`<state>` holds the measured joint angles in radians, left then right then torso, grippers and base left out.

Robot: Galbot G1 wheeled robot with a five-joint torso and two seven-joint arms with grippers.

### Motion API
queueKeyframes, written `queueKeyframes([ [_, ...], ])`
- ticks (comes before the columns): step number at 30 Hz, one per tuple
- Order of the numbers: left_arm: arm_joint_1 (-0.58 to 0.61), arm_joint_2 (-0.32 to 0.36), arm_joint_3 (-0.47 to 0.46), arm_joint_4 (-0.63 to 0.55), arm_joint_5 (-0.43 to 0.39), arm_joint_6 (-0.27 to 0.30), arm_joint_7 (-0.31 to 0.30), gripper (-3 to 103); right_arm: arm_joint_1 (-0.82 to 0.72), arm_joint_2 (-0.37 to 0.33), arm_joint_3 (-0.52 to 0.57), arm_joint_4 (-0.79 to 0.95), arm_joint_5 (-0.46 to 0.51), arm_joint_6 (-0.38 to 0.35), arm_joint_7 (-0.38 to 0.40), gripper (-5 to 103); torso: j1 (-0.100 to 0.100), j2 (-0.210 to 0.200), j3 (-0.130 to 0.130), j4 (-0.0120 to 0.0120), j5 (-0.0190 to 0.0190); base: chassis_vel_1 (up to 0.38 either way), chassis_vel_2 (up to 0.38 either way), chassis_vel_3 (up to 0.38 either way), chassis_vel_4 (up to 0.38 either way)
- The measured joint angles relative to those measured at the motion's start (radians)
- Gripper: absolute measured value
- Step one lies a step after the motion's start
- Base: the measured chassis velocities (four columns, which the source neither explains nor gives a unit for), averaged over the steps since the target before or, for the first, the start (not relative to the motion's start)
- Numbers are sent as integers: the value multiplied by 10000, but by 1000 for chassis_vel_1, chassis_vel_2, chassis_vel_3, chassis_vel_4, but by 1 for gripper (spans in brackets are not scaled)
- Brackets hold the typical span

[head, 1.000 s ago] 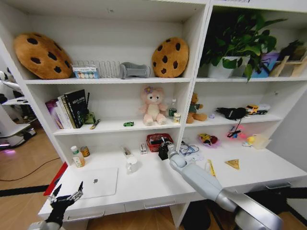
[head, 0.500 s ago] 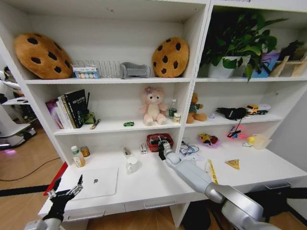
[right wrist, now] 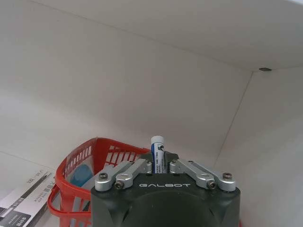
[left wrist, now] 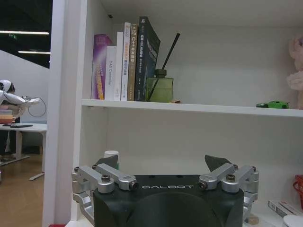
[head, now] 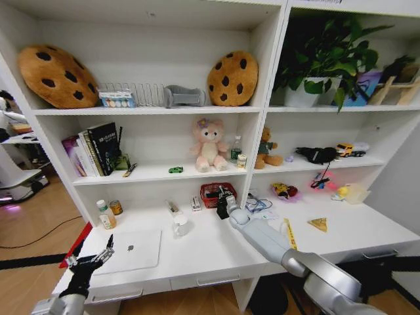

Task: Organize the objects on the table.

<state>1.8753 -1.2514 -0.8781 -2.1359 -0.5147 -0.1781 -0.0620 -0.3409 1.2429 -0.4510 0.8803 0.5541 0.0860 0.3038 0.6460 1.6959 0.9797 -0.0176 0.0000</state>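
Note:
My right gripper (head: 223,201) reaches to the red basket (head: 211,194) at the back of the white table (head: 210,252). Seen from the right wrist, the right gripper (right wrist: 158,158) is shut on a small blue-and-white tube (right wrist: 157,144), upright just above the red basket (right wrist: 78,172). A closed silver laptop (head: 133,249) lies at the table's front left. My left gripper (head: 92,258) hovers open beside the laptop's left edge; the left wrist view shows the left gripper (left wrist: 164,164) spread wide with nothing in it. A tiny green toy car (head: 176,170) (left wrist: 272,104) stands on the shelf above.
A white mug (head: 180,226) stands right of the laptop and two small bottles (head: 107,214) stand behind it. A yellow strip (head: 289,230) and a yellow wedge (head: 319,224) lie right of my arm. Books (head: 95,149), plush toys and cookie cushions fill the shelves above.
My right gripper has edged over to the red basket with the tube. My left gripper has risen slightly beside the laptop.

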Motion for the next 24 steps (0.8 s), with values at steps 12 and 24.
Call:
queueKeyframes([
  [12,51,23,-74,85,-81,-4,41,100,65,69,-36,37,0,107,-20,27,-1,0,-1,-1,-1,0,0,0,0],
  [24,-47,112,-6,112,-93,0,36,100,-462,-608,178,1228,134,-331,312,76,0,0,0,-3,1,0,0,0,0],
])
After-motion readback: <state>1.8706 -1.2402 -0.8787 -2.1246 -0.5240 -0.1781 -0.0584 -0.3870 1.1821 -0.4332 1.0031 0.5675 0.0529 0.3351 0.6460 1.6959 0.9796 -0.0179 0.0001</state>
